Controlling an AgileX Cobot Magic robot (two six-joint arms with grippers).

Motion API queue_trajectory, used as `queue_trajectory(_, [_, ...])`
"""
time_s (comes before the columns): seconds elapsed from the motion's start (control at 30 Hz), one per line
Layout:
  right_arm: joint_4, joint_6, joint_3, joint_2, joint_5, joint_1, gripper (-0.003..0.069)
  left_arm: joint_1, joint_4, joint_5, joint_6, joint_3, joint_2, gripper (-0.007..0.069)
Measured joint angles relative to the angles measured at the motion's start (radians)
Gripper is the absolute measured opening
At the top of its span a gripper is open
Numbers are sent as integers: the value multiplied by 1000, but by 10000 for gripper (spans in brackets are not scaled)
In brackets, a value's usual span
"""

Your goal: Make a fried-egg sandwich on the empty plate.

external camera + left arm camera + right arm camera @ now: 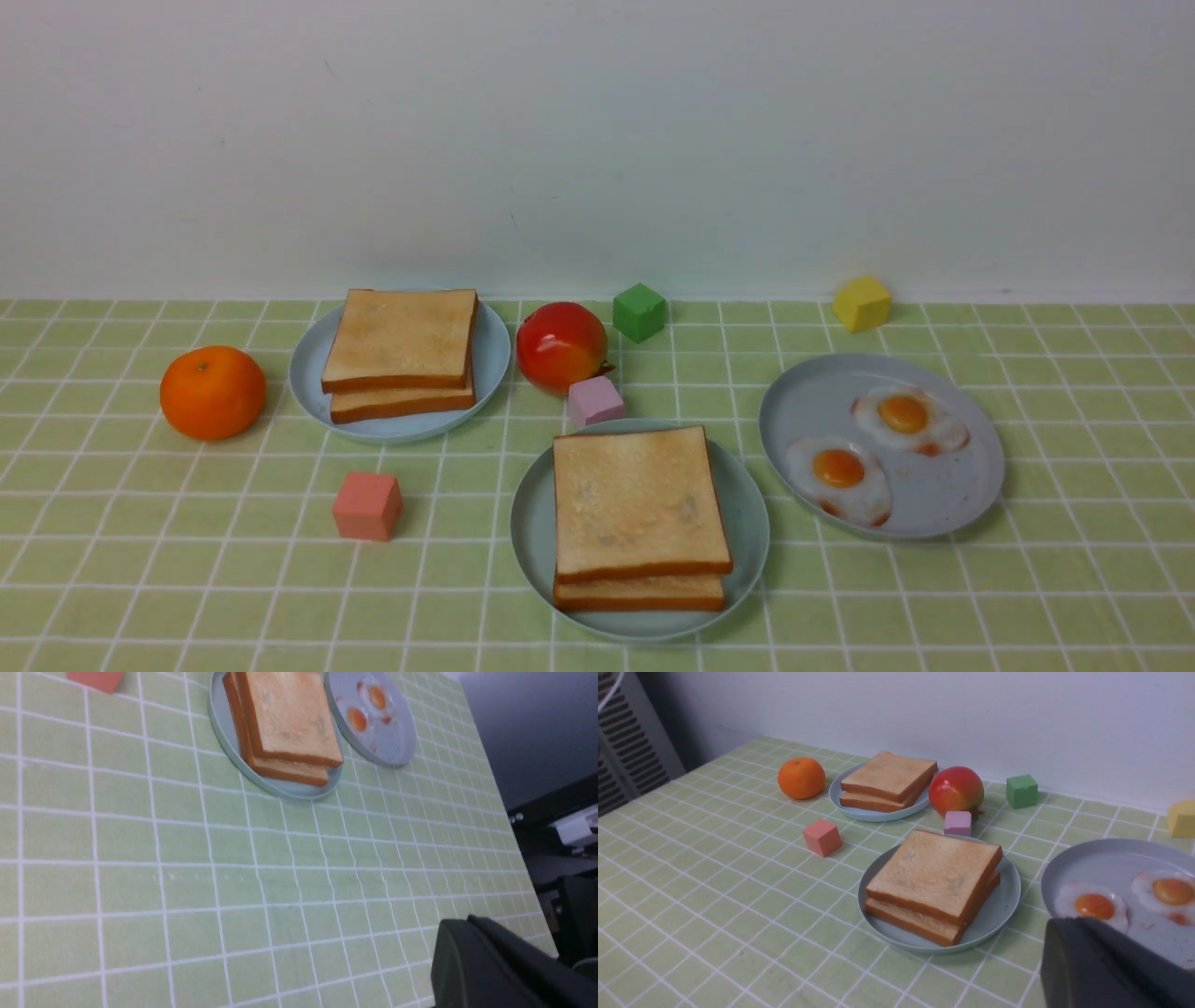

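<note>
The grey-green plate [750, 523] sits at the front middle of the table. On it lie two tan toast slices [635, 499], stacked; no egg shows between them. The plate [224, 732] and toast [289, 714] also show in the left wrist view, and in the right wrist view [999, 905]. Two fried eggs [838, 476] [907, 418] lie on a grey-blue plate [943, 504] to the right. Neither gripper shows in the front view. My left gripper [467, 933] is shut and empty over bare table. My right gripper [1069, 935] is shut and empty, near the egg plate [1101, 863].
A second grey-blue plate [303, 373] at the back left holds two more toast slices [401, 350]. Around it are an orange [213, 392], a red fruit [561, 345], a pink cube [368, 505], a lilac cube [595, 399], a green cube [639, 312] and a yellow cube [862, 303].
</note>
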State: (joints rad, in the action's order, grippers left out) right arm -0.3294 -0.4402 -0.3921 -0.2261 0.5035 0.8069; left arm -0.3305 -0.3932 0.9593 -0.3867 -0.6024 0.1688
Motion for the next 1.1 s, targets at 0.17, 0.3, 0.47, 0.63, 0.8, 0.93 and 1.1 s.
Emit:
queue_trajectory(0.17, [0,0,53,0,-3,0,8,0,17,-109,97,6,-30,-13])
queue_trajectory(0.3, [-1,0,72,0,-3,0,11,0,20,-118,113,6,-30,-13])
queue_trajectory(0.47, [0,0,98,0,6,0,14,0,20,-118,115,6,-30,-13])
queue_trajectory(0.63, [0,0,108,0,17,0,18,0,115,-251,170,78,-30,-13])
queue_trajectory(0.8, [-9,0,109,0,17,0,20,69,334,-540,103,367,-124,-13])
queue_trajectory(0.93, [-12,0,109,0,16,1,25,134,478,-622,-80,595,-178,-13])
queue_trajectory(1.1, [-12,0,109,0,17,1,29,144,534,-553,-225,631,-179,-13])
